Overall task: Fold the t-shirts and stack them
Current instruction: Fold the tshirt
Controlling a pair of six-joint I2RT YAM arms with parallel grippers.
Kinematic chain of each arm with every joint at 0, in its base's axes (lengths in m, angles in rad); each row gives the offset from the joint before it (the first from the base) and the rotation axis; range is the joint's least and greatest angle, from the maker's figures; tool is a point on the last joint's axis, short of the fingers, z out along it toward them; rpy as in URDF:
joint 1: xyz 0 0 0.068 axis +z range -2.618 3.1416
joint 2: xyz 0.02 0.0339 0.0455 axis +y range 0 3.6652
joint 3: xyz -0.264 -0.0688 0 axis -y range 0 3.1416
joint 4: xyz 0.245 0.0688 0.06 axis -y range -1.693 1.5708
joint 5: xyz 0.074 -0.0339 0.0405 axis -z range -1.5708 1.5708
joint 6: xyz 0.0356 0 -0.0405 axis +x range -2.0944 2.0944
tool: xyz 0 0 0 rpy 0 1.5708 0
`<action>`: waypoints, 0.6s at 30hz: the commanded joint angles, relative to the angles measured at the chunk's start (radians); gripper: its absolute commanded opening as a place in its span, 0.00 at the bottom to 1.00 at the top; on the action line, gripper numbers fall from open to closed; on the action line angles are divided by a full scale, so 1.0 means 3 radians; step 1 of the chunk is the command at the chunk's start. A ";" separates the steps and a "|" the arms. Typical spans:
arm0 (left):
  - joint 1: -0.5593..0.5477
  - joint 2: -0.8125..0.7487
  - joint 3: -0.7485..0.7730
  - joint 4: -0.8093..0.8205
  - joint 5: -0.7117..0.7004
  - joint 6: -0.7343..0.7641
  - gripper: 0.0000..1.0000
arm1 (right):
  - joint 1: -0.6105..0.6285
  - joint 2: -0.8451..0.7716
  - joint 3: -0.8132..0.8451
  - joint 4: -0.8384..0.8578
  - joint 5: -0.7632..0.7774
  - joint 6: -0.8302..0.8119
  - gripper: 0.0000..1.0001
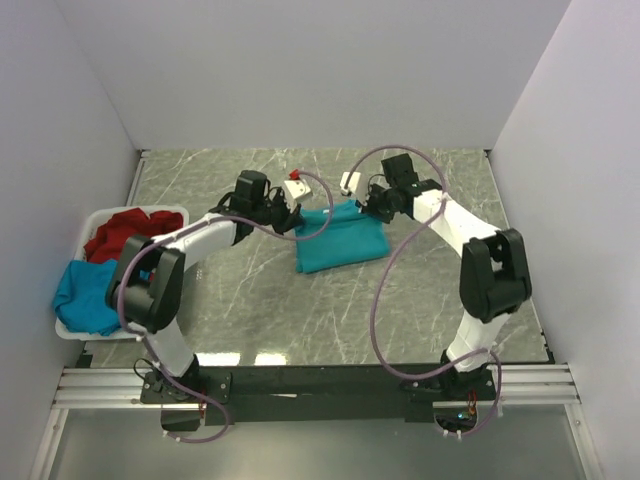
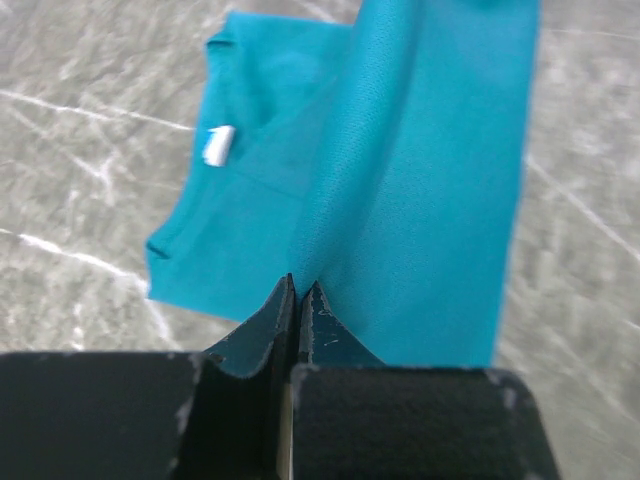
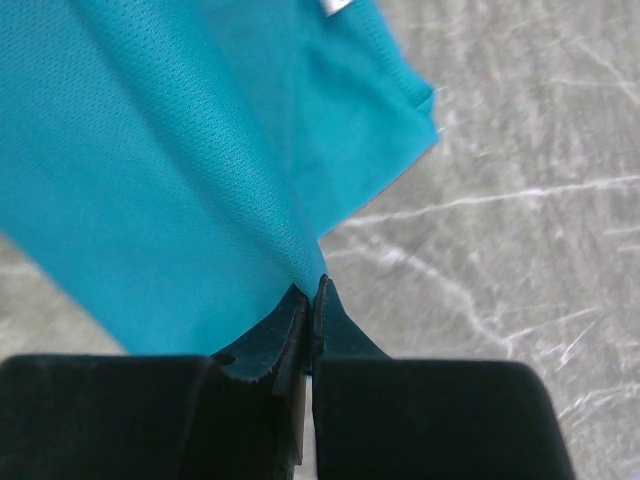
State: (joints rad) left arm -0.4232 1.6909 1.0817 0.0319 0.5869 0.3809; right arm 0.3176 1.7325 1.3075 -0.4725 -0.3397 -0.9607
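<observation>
A teal-blue short-sleeved cloth t-shirt (image 1: 340,245), folded to a rough rectangle, lies on the grey marbled worktop (image 1: 250,295) between the two arms, towards the far middle. The left hand (image 2: 299,292) is pinched tight on a fold of this shirt at its far left corner, and the cloth rises away from the closed fingertips. A small white label (image 2: 217,145) shows at the neckline beyond. The right hand (image 3: 313,290) is clamped in the same way on the shirt's far right corner, its jaws pressed together with teal fabric caught between them. At the worktop's left edge stands a white plastic basket (image 1: 150,212). It holds a crumpled red t-shirt (image 1: 125,232) at its far end and a bunched blue t-shirt (image 1: 85,290) at its near end.
</observation>
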 commanded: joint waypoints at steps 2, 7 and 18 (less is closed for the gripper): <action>0.0137 0.0319 0.0367 0.0155 0.0058 0.0014 0.00 | -0.0036 0.0334 0.0458 0.0046 0.0125 0.0134 0.00; 0.0250 0.0647 0.0648 0.0200 -0.0008 -0.0053 0.00 | -0.0031 0.0677 0.0765 0.0107 0.0197 0.0201 0.00; 0.0317 0.1057 0.1098 -0.0009 -0.0059 -0.0109 0.00 | -0.0026 0.1133 0.1164 0.0210 0.0304 0.0375 0.00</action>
State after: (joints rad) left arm -0.3351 2.0003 1.3460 0.0433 0.5739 0.3660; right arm 0.3161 2.0590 1.5921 -0.4389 -0.2745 -0.8757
